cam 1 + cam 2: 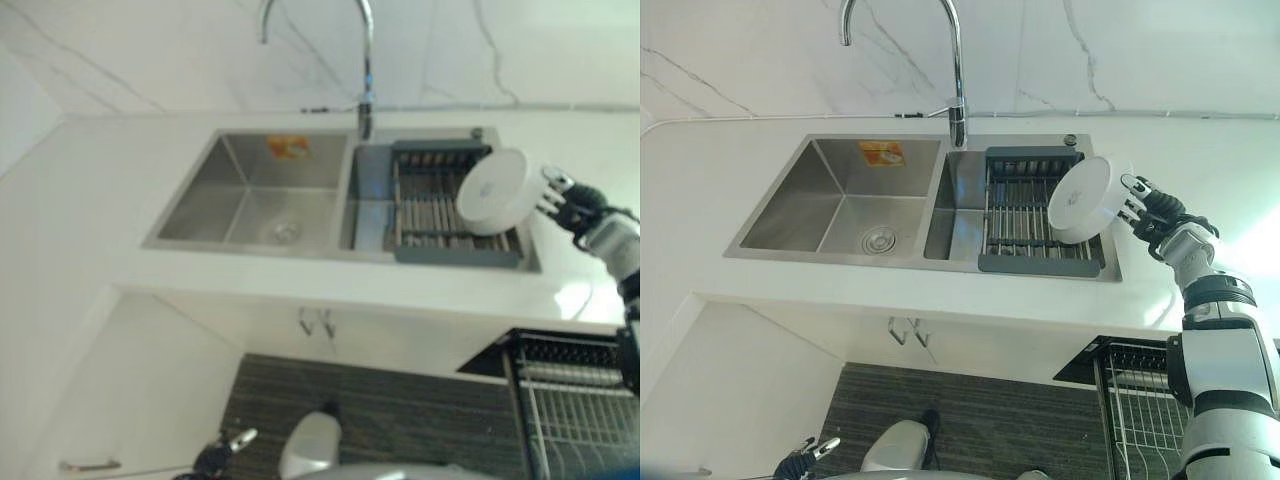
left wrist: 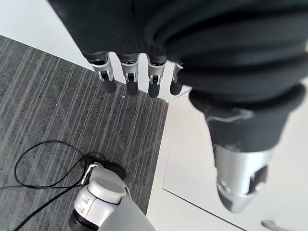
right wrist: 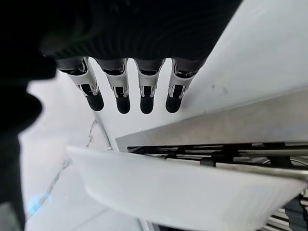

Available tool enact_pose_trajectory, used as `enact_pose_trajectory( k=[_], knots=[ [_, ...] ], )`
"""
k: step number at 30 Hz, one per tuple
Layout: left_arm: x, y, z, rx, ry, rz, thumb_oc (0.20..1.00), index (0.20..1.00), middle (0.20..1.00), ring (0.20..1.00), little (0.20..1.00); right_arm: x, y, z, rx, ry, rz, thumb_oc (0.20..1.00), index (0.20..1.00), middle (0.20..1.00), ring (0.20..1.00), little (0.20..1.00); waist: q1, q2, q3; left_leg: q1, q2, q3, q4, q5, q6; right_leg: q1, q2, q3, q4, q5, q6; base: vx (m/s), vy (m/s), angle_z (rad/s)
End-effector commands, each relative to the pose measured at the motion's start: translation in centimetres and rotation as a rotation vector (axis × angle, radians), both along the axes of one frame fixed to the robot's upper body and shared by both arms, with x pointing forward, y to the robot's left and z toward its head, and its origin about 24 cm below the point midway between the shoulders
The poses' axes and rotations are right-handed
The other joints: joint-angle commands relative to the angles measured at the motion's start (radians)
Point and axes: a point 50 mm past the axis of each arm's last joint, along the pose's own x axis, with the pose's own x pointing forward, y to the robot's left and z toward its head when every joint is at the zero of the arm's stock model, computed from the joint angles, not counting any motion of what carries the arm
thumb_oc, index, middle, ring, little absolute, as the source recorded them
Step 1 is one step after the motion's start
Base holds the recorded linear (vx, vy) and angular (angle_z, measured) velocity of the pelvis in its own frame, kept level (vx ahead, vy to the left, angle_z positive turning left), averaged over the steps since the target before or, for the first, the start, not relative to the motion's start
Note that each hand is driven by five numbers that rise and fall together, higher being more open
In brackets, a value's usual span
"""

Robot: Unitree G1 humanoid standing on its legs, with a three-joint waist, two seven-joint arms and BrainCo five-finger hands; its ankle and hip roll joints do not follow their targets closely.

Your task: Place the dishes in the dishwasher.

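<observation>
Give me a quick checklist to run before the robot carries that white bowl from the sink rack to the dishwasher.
1. White bowl resting tilted in the drying rack: ok.
2. Right hand at the bowl's rim: ok.
3. Firm grip on the bowl: not yet, fingers open.
4. Dishwasher rack pulled out at lower right: ok.
5. Left hand free, hanging low over the floor: ok.
6. Faucet off the bowl's path: ok.
</observation>
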Motion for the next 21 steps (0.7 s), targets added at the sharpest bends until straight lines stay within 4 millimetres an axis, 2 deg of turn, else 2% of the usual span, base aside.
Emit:
enact_pose_trajectory(
  k=[1,11,21],
  knots=[
    [0.63,1.04,0.67,0.031,-0.02,-0.057,1.0,1.0,1.0,1.0,1.0,0.76,-0.09,3.99,-0.056,-0.121,0.018,1.0,1.0,1.0,1.0,1.0,0.031,-0.007,-0.043,-0.031,0.069,0.057,0.077,-0.07,-0.058,-0.045,-0.02,0.053,0.051,-0.065,-0.01,-0.01,-0.001,0.05],
    [0.01,1.27,0.64,0.032,-0.003,-0.059,1.0,1.0,1.0,1.0,1.0,0.96,0.09,4.75,-0.081,-0.121,0.033,1.0,1.0,1.0,1.0,1.0,0.045,-0.017,-0.047,-0.032,0.07,0.049,0.077,-0.066,-0.061,-0.037,-0.014,0.045,0.051,-0.071,-0.013,0.0,0.001,0.02],
    [-0.14,1.06,0.42,0.027,0.011,-0.061,1.0,1.0,1.0,1.0,1.0,1.11,0.31,4.38,-0.069,-0.1,0.032,1.0,1.0,1.0,1.0,1.0,0.05,-0.017,-0.044,-0.038,0.07,0.043,0.077,-0.061,-0.062,-0.037,-0.014,0.044,0.051,-0.071,-0.012,0.0,-0.002,0.01]
  ],
)
